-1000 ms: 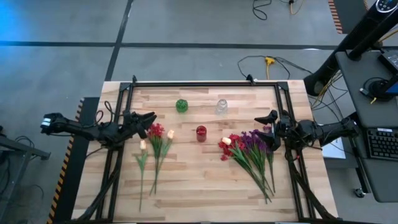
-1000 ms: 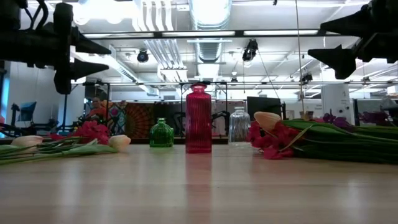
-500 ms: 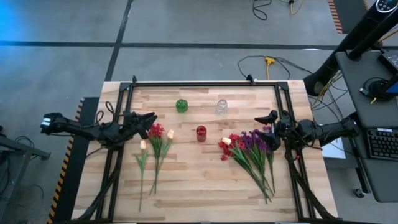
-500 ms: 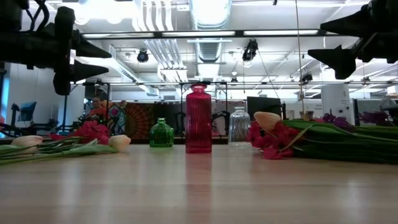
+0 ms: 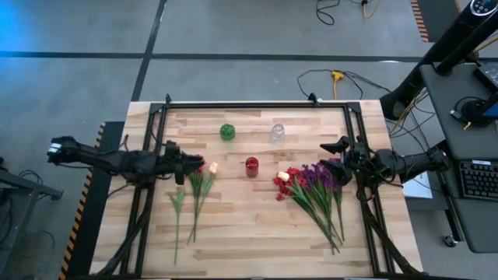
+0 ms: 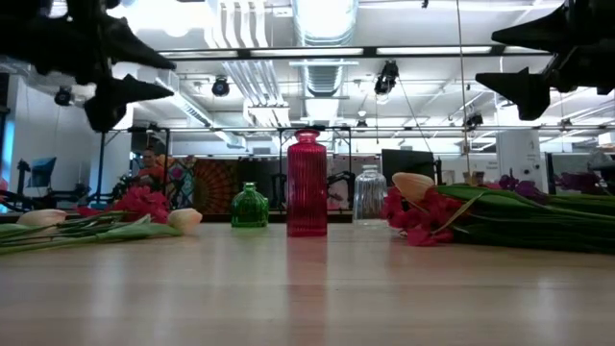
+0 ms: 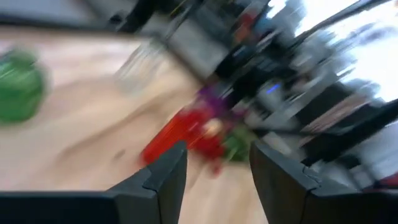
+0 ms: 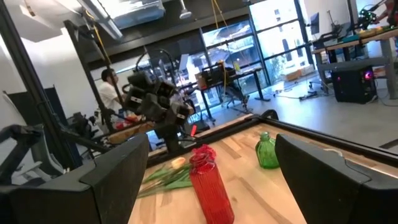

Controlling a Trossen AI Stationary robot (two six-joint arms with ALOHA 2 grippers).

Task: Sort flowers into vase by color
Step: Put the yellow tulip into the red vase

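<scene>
Two bunches of flowers lie flat on the wooden table. The left bunch (image 5: 192, 194) has red and cream blossoms; the right bunch (image 5: 311, 187) has red, purple and one cream blossom. Both have their stems toward the near edge. A red vase (image 5: 251, 166) stands upright between them, with a green vase (image 5: 226, 131) and a clear vase (image 5: 277, 133) farther back. My left gripper (image 5: 199, 166) hovers open above the left bunch's blossoms, well clear of the table in the low view (image 6: 168, 79). My right gripper (image 5: 327, 154) hangs open above the right bunch's far end.
A black metal frame (image 5: 257, 105) runs along the table's far edge and down both sides by the arm bases. Bare wood lies between the bunches, in front of the red vase (image 6: 307, 185). A side table with a keyboard (image 5: 475, 179) stands beyond the right edge.
My left gripper has swung toward the table's near edge, tipping as it went. It now hangs over the left bunch's red blossoms. The flowers, the vases and my right gripper have kept still.
</scene>
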